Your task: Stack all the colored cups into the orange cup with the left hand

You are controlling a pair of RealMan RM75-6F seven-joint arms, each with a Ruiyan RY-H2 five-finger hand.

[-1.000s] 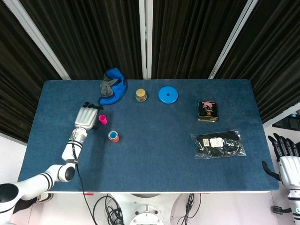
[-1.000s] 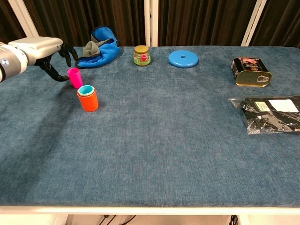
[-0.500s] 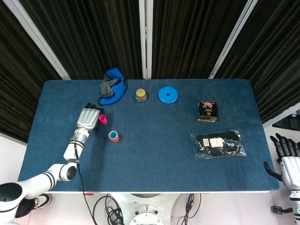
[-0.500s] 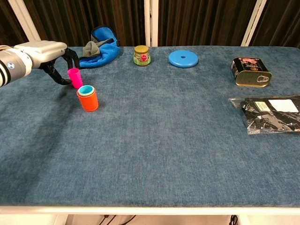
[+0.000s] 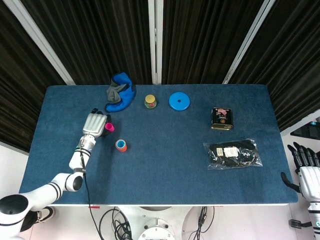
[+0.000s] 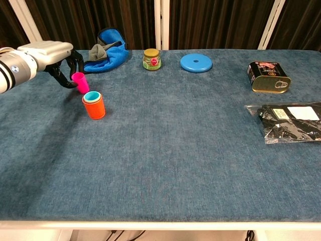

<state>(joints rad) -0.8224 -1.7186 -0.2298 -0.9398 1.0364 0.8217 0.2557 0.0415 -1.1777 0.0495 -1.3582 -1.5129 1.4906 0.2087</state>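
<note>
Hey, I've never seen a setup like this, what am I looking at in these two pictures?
A two-armed robot at a blue table. One camera looks down from its head, the other looks out from its chest. Its left hand has its fingers curled around a pink cup, which stands on the table; whether it grips yet is unclear. Beside that stands an orange cup with a teal cup nested inside. The right hand waits off the table edge, fingers apart, holding nothing.

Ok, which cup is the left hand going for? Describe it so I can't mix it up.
Look at the table's far left, just in front of the blue cloth. The left hand has its fingers around a small pink cup. Its neighbour, the orange cup, is wider and already has a teal cup inside.
</note>
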